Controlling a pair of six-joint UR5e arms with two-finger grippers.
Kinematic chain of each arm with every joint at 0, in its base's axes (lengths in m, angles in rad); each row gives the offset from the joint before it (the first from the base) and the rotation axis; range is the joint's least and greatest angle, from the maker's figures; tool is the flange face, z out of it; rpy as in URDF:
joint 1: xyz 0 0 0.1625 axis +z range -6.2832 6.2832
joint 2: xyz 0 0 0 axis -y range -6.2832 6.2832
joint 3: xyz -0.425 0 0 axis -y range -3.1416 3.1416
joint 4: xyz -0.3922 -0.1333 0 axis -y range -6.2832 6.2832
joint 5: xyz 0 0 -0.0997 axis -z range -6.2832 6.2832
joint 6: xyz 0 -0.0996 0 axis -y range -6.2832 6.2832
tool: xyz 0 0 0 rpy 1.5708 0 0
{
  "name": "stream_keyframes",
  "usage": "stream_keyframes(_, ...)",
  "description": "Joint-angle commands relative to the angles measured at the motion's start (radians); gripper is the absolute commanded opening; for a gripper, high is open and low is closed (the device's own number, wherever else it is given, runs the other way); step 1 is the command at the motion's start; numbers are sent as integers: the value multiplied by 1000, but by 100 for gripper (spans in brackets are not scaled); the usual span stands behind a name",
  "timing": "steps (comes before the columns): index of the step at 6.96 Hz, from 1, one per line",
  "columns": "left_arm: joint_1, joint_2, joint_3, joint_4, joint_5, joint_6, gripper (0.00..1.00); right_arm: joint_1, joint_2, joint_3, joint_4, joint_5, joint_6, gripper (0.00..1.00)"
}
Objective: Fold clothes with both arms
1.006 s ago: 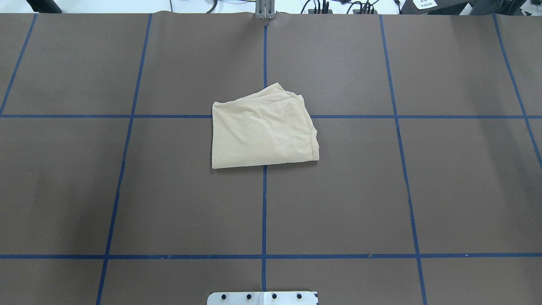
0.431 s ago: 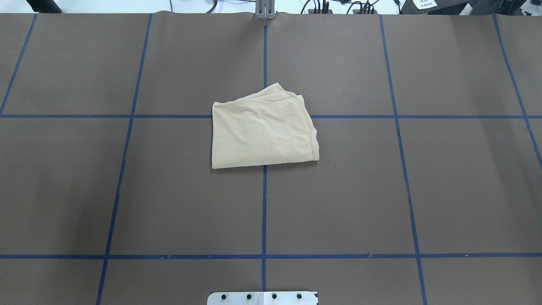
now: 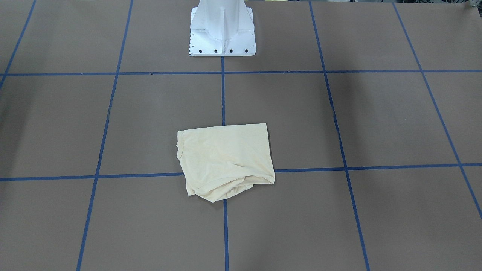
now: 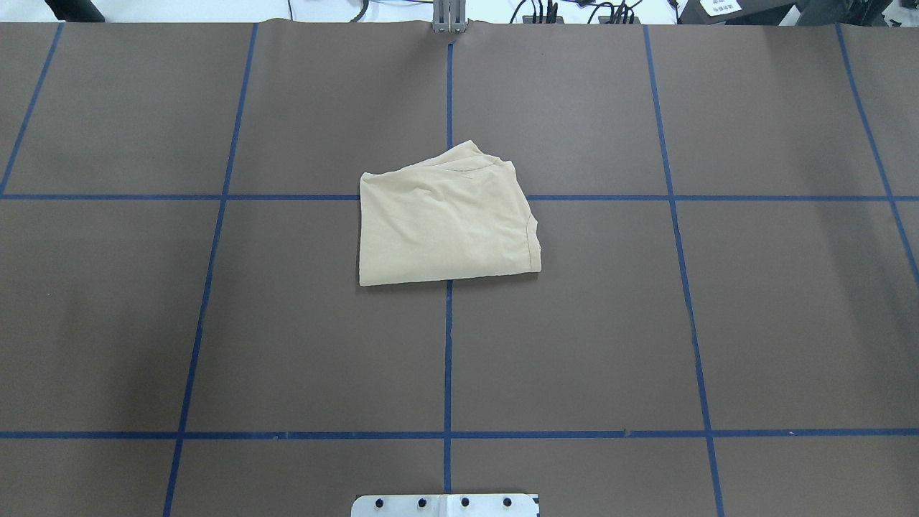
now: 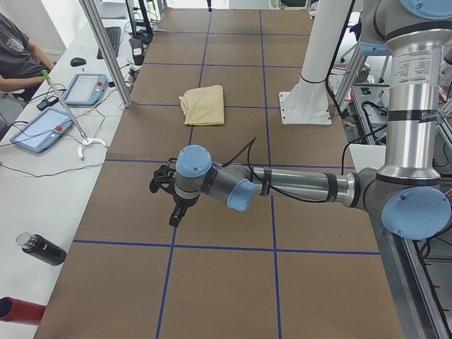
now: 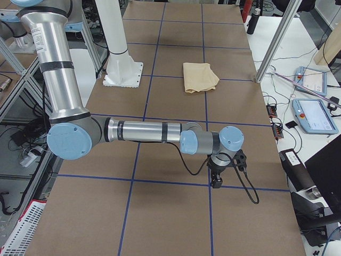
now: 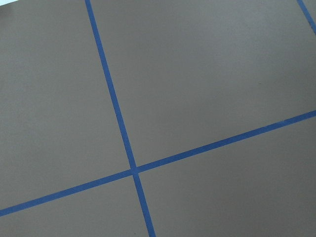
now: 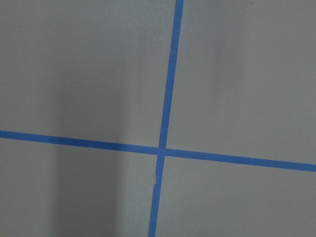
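The clothes, one pale cream-yellow shirt (image 4: 445, 222), lie folded into a rough rectangle at the middle of the brown table (image 4: 215, 323), also seen in the front-facing view (image 3: 226, 158). Neither arm touches the shirt. In the exterior left view the left arm (image 5: 296, 187) stretches low over the table, its black gripper (image 5: 169, 201) far from the shirt (image 5: 203, 104). In the exterior right view the right arm (image 6: 144, 130) does the same at the other end, its gripper (image 6: 218, 173) far from the shirt (image 6: 200, 76). I cannot tell whether either gripper is open or shut. Both wrist views show only table and tape.
Blue tape lines (image 4: 448, 359) divide the table into squares. The white pedestal base (image 3: 222, 34) stands at the robot's edge. Beside the table, a bench holds tablets (image 5: 85, 88) and a black bottle (image 5: 42, 248), and a person (image 5: 14, 56) sits there.
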Motion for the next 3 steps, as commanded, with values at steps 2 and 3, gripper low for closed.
stream_keyframes(2,0,0,0,-2,-3,0,100,0,0,-3,-1,1,3,100)
stream_keyframes(3,0,0,0,-3,-3,0,100,-1,-13,-2,4,0,3,100)
